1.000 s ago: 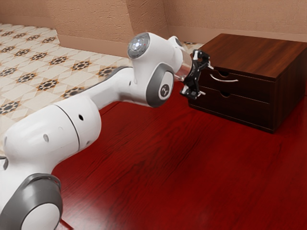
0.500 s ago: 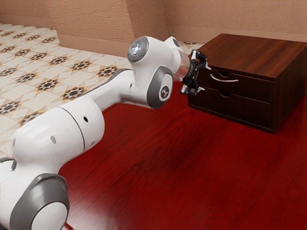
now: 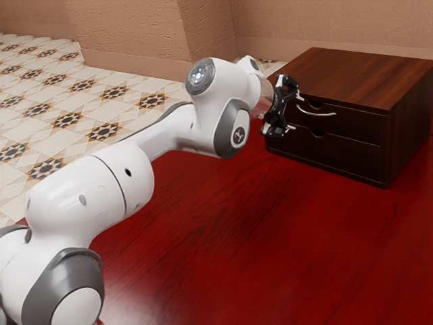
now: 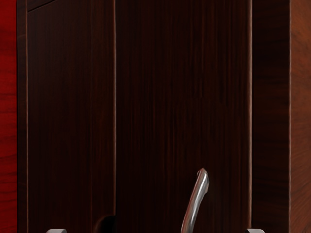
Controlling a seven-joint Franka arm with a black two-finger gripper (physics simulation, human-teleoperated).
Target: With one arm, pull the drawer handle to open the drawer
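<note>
A dark wooden cabinet [image 3: 358, 74] with two drawers stands on the red floor at the exterior view's right. The upper drawer [image 3: 338, 122] carries a curved silver handle [image 3: 315, 112] and sits flush with the cabinet front. My black gripper [image 3: 291, 110] is open, its fingers spread one above the other, close in front of that drawer's left end and just left of the handle. In the wrist view the upper drawer front [image 4: 180, 97] is close ahead, and one end of the handle [image 4: 195, 201] rises between my two grey fingertips [image 4: 56, 230].
The lower drawer [image 3: 331, 152] has a small notch and no bar handle. Polished red floor [image 3: 270, 230] spreads in front of the cabinet. Patterned tiles [image 3: 67, 101] and a tan wall [image 3: 135, 27] lie behind the arm.
My arm has reached further toward the exterior view's right, bringing the open gripper closer to the upper drawer front. The drawer has not moved.
</note>
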